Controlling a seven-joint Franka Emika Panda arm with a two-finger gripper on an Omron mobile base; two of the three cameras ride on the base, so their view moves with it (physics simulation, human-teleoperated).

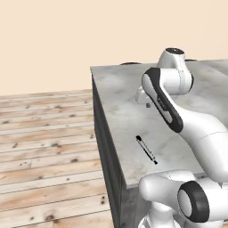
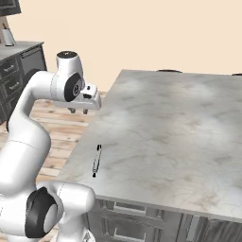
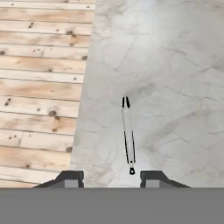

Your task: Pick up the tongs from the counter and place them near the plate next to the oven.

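The end effector [image 3: 111, 177] hangs above the marbled tabletop [image 3: 175, 87] with its two fingertips [image 3: 70, 178] parted and grasping nothing, while the tongs [image 3: 127, 133] lie flat on the stone below and just ahead of it, near the edge beside the wooden floor [image 3: 39, 87].

light: bright, even | shadows: faint, soft | glare: none | img: rendered, slightly soft
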